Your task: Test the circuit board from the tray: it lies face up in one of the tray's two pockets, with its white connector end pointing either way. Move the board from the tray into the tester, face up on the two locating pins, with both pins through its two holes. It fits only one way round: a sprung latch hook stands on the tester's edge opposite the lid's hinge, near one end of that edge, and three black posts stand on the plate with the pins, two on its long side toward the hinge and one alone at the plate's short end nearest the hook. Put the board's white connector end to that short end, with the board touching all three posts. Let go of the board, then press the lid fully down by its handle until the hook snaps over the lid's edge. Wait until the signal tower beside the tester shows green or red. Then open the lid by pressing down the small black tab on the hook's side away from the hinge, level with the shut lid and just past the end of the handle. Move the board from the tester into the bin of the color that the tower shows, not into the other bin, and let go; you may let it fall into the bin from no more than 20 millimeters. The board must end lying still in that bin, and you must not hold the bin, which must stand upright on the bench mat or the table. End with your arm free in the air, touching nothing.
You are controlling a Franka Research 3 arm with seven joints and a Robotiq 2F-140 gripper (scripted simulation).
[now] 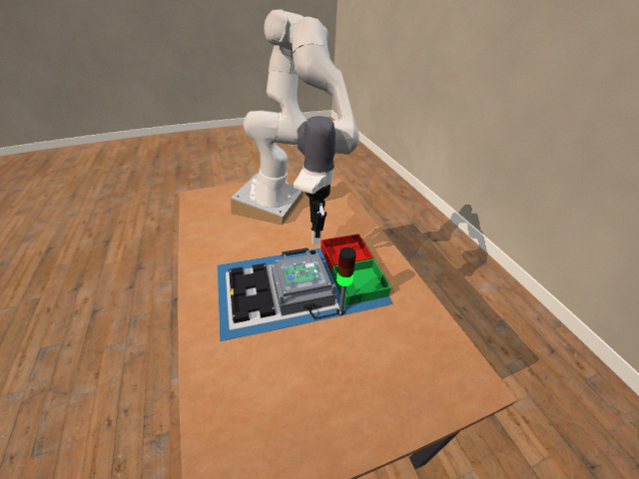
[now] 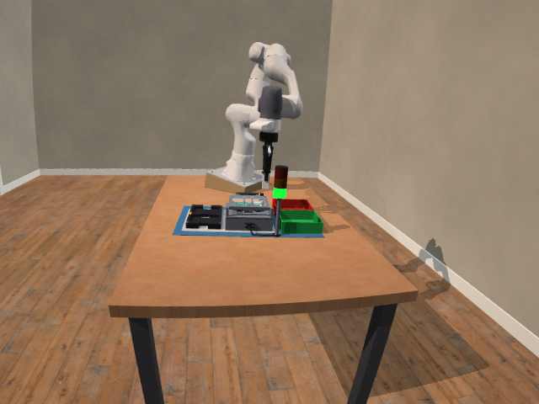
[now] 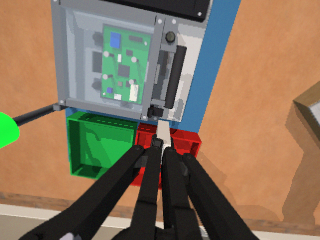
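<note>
Looking from top: you see the pincer (image 1: 316, 238) shut on nothing, hanging over the tester's (image 1: 303, 282) hook corner.
Exterior: signal tower (image 2: 280, 192) glows green, so the green bin (image 2: 301, 221) awaits.
Wrist: circuit board (image 3: 124, 64) lies under the shut lid; fingertips together suit pressing the tab (image 3: 156, 111).

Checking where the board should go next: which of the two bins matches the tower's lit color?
The green bin, nearer the signal tower, whose lit band is green; the red bin sits beyond it, toward the tool.
</note>
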